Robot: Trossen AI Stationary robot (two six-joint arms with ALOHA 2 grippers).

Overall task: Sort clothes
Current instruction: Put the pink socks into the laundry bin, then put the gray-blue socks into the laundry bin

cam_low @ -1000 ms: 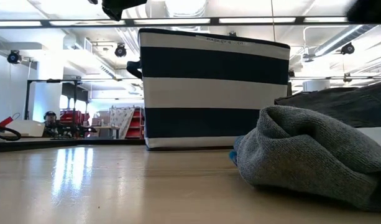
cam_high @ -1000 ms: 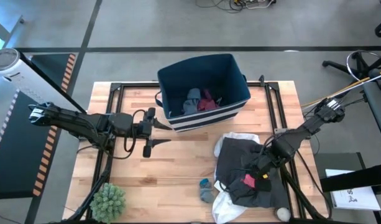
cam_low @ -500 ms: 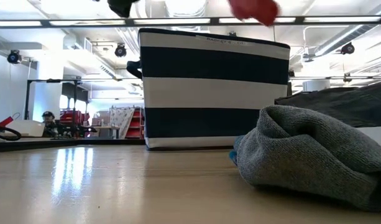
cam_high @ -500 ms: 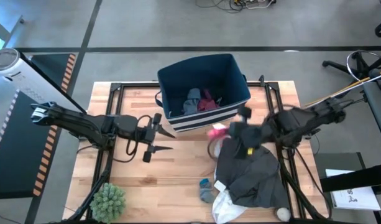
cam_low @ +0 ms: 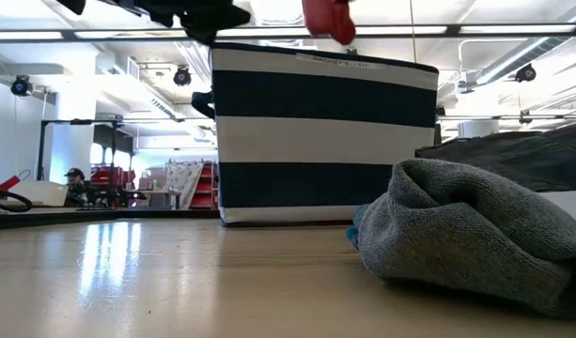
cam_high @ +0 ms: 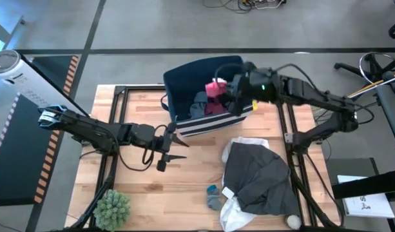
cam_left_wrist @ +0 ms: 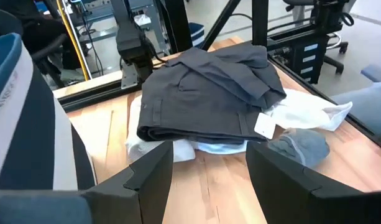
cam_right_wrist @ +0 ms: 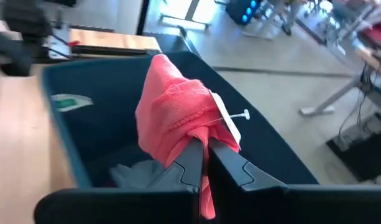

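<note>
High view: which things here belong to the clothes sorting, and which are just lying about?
Part of the job:
- red cloth, held over the bin by the right gripper
- striped bin, small clothes inside
- dark grey garment
- white garment under it
- small blue-grey piece

Lying about:
- potted plant
- left gripper, open, waiting beside the bin

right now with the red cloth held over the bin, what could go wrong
The right claw pinches the small red fabric garment by a thin fold, so it might slip early.

It hangs near the rim of the navy striped fabric bin, so on release it could drape over the edge rather than drop inside.

Its white tag might snag on the claw.
</note>
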